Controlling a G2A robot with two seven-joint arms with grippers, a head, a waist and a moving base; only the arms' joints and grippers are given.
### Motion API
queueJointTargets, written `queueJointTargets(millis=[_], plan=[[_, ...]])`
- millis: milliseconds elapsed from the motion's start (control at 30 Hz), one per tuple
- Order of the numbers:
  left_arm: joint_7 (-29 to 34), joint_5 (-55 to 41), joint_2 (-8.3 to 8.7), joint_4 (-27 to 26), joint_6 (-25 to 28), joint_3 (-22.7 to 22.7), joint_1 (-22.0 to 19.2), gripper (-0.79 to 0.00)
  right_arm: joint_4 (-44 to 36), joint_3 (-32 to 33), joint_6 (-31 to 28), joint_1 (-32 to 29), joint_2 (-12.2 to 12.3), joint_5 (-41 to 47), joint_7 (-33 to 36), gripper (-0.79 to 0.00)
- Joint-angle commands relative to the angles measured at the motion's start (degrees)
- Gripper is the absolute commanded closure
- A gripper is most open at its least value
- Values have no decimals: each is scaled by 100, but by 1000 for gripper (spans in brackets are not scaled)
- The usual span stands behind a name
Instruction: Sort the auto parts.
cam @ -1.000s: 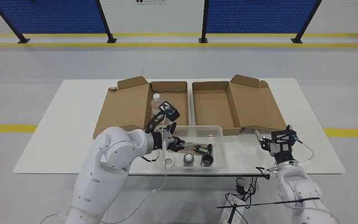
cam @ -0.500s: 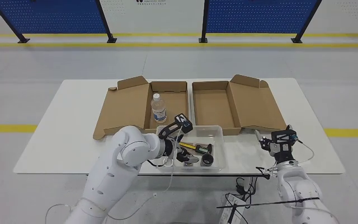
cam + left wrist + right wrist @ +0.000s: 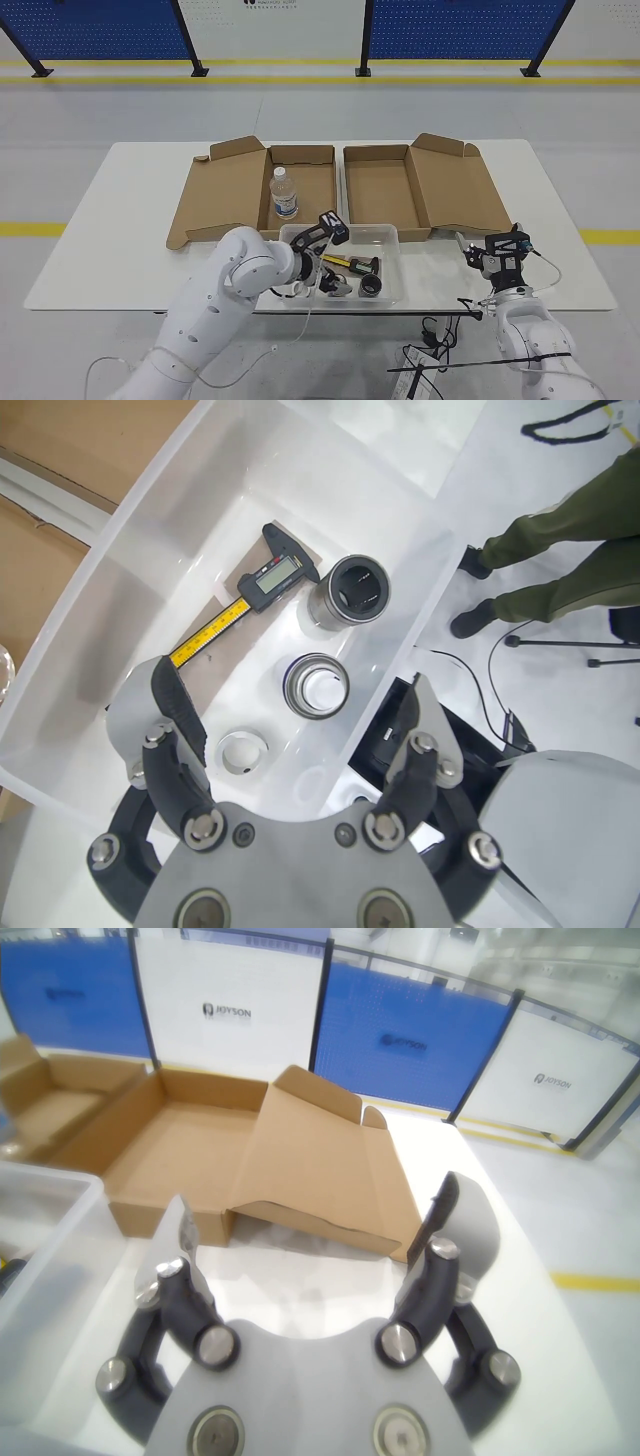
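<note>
Fingers (image 3: 175, 700) of left gripper (image 3: 292, 675) apart, now over the clear bin (image 3: 320, 465), not the cardboard box (image 3: 305, 157); right gripper (image 3: 312, 1198) apart, unmoved.

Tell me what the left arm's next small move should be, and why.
Probably lower the left gripper straight down toward the steel ring in the clear bin. Its jaws stand open and empty above the bin, and the ring sits almost centred between them, upright with its opening facing up.
</note>
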State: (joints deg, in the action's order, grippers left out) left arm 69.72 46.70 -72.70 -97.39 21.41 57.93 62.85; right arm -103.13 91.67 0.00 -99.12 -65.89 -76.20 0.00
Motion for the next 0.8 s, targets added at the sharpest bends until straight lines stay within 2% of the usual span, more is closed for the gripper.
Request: queueJointTargets(millis=[0, 133, 233, 500, 767], plan=[[1, -6, 6, 38, 19, -46, -15, -717, 0, 0, 0, 0, 0, 0, 0, -785], [-32, -5, 18, 106, 14, -112, -57, -711, 0, 0, 0, 0, 0, 0, 0, -785], [-60, 10, 27, 159, 5, -152, -96, -662, 0, 0, 0, 0, 0, 0, 0, -785], [-28, -47, 53, 217, 18, -272, -158, -665, 0, 0, 0, 0, 0, 0, 0, -785], [-63, -56, 83, 272, 33, -359, -211, -631, 0, 0, 0, 0, 0, 0, 0, -785]])
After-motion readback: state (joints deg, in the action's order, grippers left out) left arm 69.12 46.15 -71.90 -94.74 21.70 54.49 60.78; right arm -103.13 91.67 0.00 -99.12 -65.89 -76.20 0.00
